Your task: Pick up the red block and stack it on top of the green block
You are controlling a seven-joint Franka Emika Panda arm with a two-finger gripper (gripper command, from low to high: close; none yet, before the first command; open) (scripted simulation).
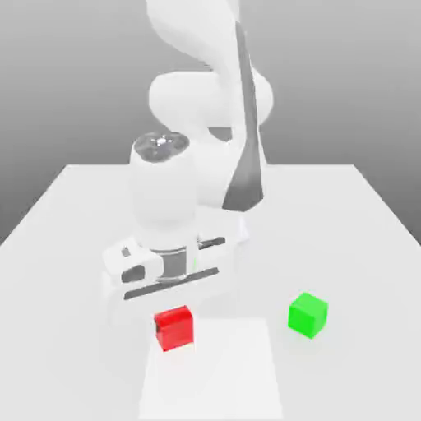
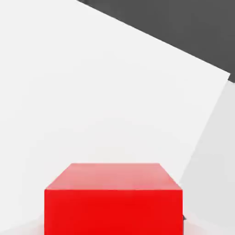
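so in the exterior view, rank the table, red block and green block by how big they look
1. table, by far the largest.
2. red block and green block: they look about the same size and sit about equally near the camera, so I would not rank one above the other.

White arm (image 1: 205, 107) folded low, wrist bent downward, tool (image 1: 171, 306) closed

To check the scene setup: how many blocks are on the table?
2. The red block sits below the robot hand; the green block sits apart, toward the exterior view's right. Nothing suggests hidden ones.
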